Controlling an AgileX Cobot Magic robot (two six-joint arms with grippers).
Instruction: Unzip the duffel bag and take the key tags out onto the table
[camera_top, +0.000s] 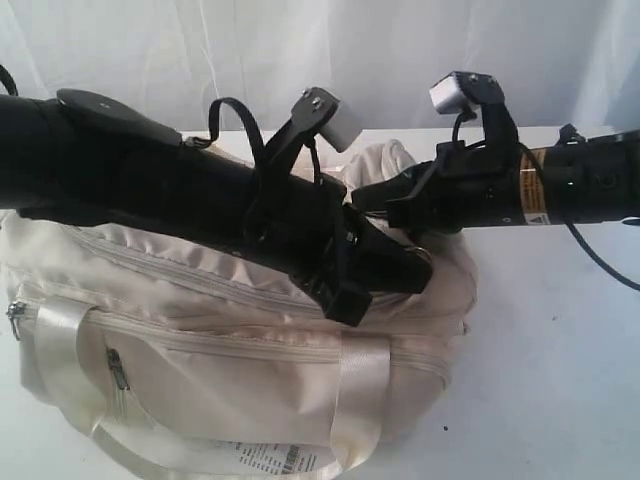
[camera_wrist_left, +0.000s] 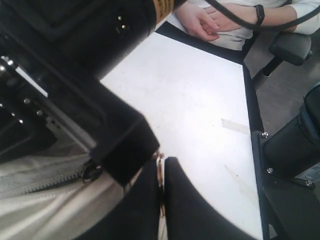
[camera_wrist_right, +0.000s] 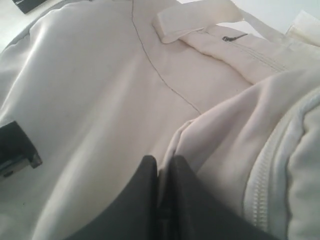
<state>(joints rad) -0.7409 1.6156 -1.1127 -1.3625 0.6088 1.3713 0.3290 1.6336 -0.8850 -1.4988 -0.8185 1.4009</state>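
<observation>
The cream duffel bag (camera_top: 200, 370) lies on the white table (camera_top: 560, 380), its long top zipper (camera_top: 200, 280) closed where it shows. My left gripper (camera_top: 405, 268) reaches across the bag to its right end. In the left wrist view this left gripper (camera_wrist_left: 161, 167) is shut on a thin metal ring (camera_wrist_left: 159, 162) beside the zipper teeth (camera_wrist_left: 45, 182). My right gripper (camera_top: 358, 196) comes in from the right at the bag's raised end. The right wrist view shows the right gripper (camera_wrist_right: 163, 162) shut on a fold of cream fabric (camera_wrist_right: 200, 145). The key tags are hidden.
A white barcode label (camera_top: 275, 460) hangs at the bag's front, near a small side-pocket zipper (camera_top: 118, 370). A satin strap (camera_top: 360, 400) runs down the front. A person's hands (camera_wrist_left: 210, 20) rest past the table's far edge, and the table's dark side edge (camera_wrist_left: 248, 125) is close.
</observation>
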